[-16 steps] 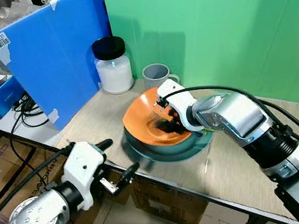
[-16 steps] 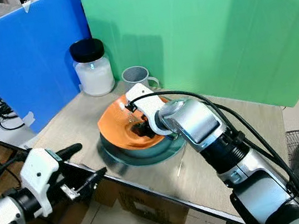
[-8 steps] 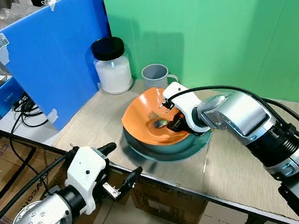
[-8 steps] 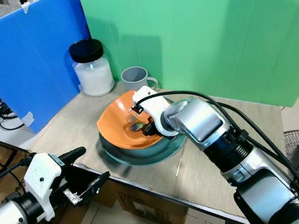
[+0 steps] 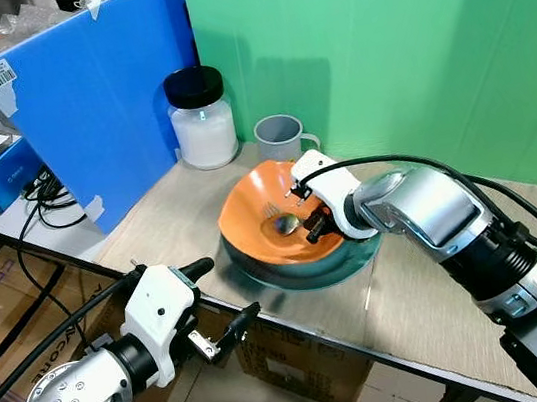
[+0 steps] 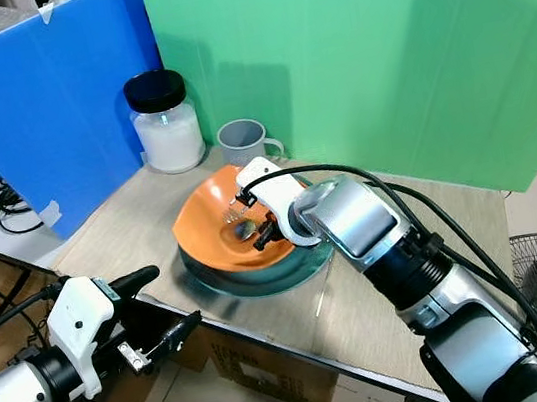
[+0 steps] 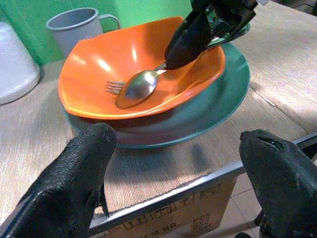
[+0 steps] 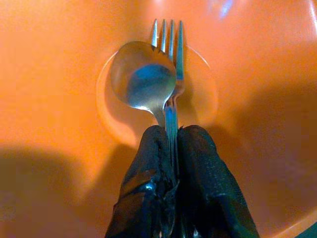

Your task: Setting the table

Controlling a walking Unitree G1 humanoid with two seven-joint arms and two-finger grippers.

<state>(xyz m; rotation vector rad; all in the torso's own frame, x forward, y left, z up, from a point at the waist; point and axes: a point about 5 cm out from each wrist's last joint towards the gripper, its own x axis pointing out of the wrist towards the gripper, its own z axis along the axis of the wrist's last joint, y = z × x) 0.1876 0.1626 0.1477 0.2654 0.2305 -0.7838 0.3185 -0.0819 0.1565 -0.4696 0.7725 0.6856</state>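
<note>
- Left pincer (image 5: pixel 223 291): black fingers spread wide, empty, hovering off the counter (image 5: pixel 170 216) edge, likely on standby.
- Jar (image 5: pixel 202 118): frosted white, black lid.
- Mug (image 5: pixel 281 137): grey, matte.
- Bowl (image 5: pixel 251 219): glossy orange, nested on a dark teal plate (image 5: pixel 353 259).
- Spoon (image 8: pixel 143 82) and fork (image 8: pixel 171 54): polished steel, stacked inside the bowl.
- Right pincer (image 5: pixel 315 226): clamped tight on both handles, presumably to lift them together.

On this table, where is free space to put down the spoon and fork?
Bare tabletop lies between the blue board and the teal plate, and right of the plate. Crowded: the back, with jar and mug.
</note>
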